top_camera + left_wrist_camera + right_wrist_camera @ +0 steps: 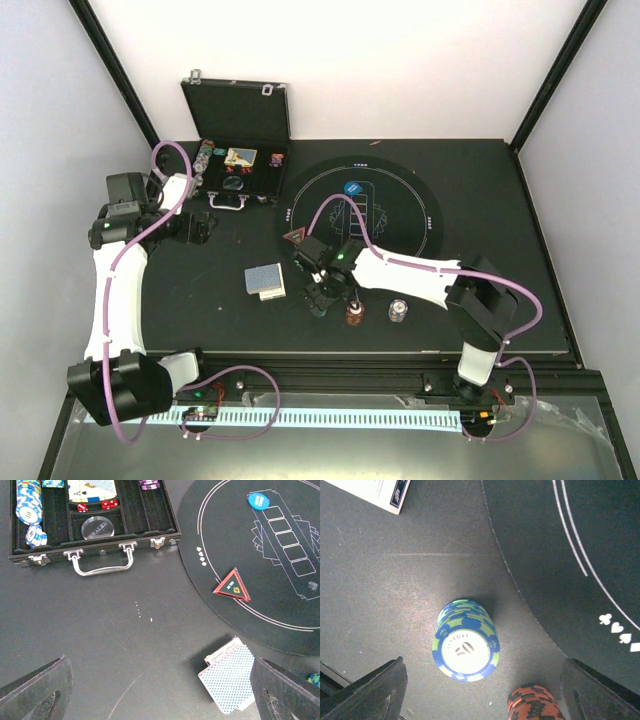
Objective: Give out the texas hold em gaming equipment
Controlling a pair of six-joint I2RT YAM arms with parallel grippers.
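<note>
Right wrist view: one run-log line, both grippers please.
right gripper: open over blue chip stack, not gripping | blue chip stack: upright beside mat, orange chip stack next to it | left gripper: open, near card deck

Open black case [237,108] left of round mat [408,196].

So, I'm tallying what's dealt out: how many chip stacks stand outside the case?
3, in a row: blue-green stack leftmost under the right gripper, red-brown stack middle, white stack rightmost. Others may be hidden.

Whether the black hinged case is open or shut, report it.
Open: black hinged case lid stands raised, blue-white chips and cards exposed inside.
</note>
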